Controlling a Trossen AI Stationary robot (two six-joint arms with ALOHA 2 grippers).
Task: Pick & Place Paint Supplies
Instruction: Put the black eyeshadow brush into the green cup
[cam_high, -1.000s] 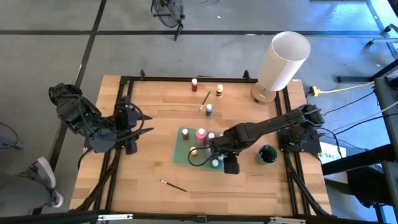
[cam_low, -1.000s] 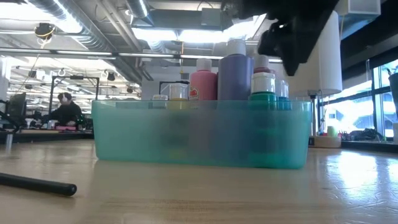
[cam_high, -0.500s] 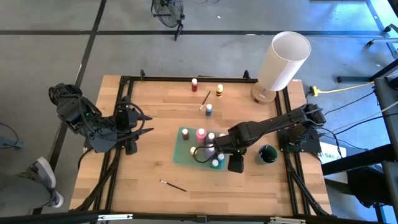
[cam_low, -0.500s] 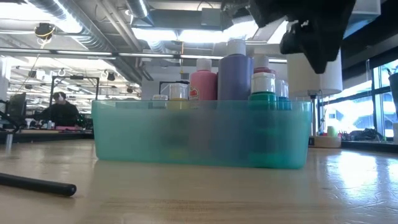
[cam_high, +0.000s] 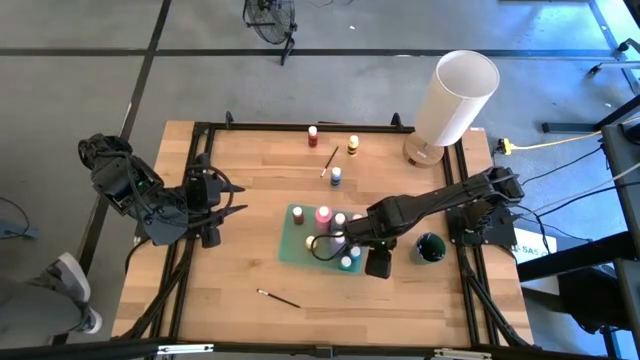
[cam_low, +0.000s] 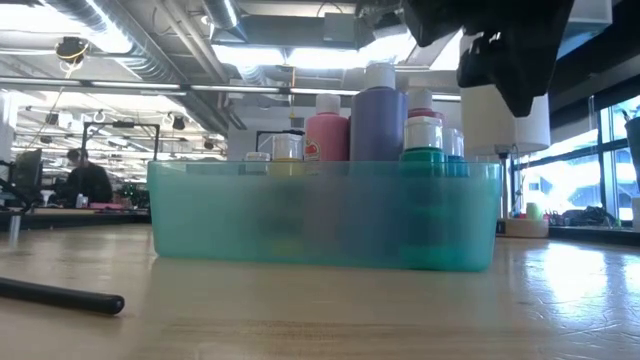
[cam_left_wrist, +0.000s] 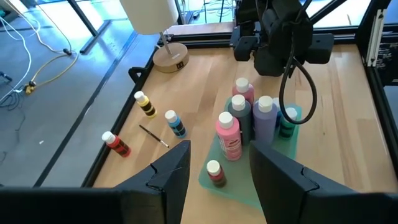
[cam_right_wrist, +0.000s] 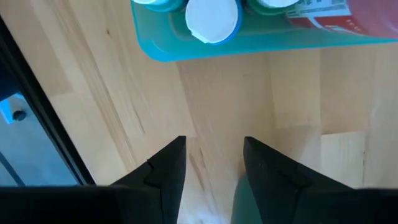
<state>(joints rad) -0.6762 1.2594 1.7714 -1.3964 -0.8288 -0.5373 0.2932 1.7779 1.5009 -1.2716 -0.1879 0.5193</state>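
Right gripper (cam_high: 378, 264) hangs just off the teal tray's (cam_high: 290, 250) right near corner, fingers apart, nothing between them, bare wood below. Left gripper (cam_high: 222, 212) is parked at the left edge, jaws apart too. Tray holds pink (cam_high: 323, 215), purple (cam_left_wrist: 263, 118) and more bottles; three bottles (cam_high: 334, 176) and probably a brush (cam_high: 329, 160) sit far side; another brush (cam_high: 278, 297) lies near.

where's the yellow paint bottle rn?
High view: the small yellow paint bottle stands outside the teal tray, toward the table's far edge, between red bottle and lamp base.
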